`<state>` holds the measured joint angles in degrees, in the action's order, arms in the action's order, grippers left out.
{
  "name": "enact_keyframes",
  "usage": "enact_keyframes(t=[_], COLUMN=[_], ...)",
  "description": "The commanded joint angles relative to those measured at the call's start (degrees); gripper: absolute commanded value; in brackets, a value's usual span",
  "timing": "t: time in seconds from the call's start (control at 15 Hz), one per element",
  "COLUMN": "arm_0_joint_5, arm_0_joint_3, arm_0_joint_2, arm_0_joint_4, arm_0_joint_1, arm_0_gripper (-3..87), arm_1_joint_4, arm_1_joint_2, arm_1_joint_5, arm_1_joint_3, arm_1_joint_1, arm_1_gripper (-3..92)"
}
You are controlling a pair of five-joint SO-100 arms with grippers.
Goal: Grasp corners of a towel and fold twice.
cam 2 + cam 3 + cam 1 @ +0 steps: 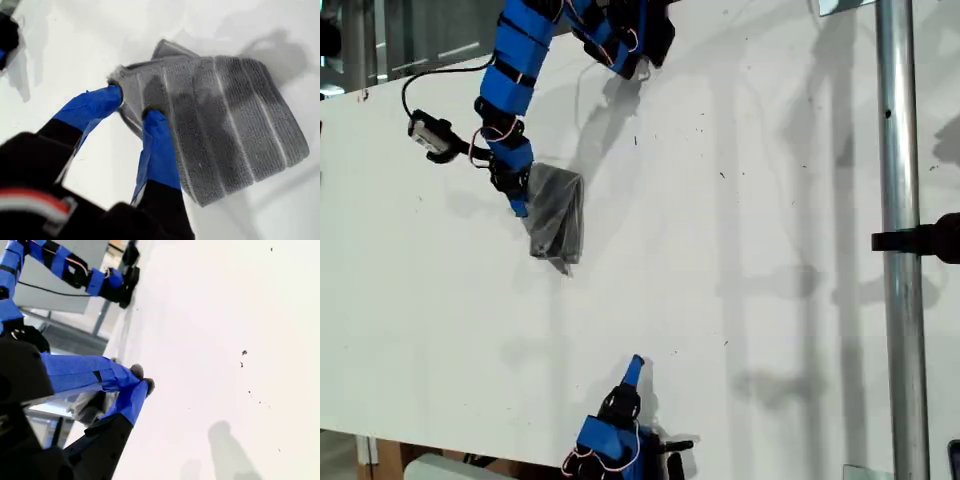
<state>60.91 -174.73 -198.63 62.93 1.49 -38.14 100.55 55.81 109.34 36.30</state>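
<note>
The grey striped towel lies folded into a small thick bundle on the white table, toward the exterior view's upper left. My first gripper comes down from the exterior view's top and is shut on one corner of the towel. In the first wrist view its blue fingers pinch the layered edge, and my first gripper holds that corner slightly raised. My second gripper stands apart near the exterior view's bottom edge. In the second wrist view my second gripper is shut with nothing in it.
A metal pole with a black clamp runs down the exterior view's right side. The table's front edge crosses the exterior view's bottom left. Small dark specks dot the white surface.
</note>
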Motion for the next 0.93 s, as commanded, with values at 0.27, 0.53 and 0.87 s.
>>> enact_keyframes(t=[0.27,0.53,0.87], arm_0_joint_5=[1.58,7.56,-1.05], arm_0_joint_3=[-2.46,-3.96,-3.96], arm_0_joint_2=[-0.35,-0.35,-0.18], arm_0_joint_4=[-1.32,2.11,10.99], arm_0_joint_1=[-1.14,-1.49,-2.11], arm_0_gripper=[-2.6,-2.3,-1.2], arm_1_joint_4=[-14.33,-31.11,-42.28], arm_1_joint_2=[29.88,68.73,87.28], arm_1_joint_5=[0.7,9.58,22.76], arm_1_joint_3=[8.09,39.64,56.6], arm_1_joint_1=[-2.55,-4.31,-9.05], arm_1_gripper=[5.2,-0.3,0.2])
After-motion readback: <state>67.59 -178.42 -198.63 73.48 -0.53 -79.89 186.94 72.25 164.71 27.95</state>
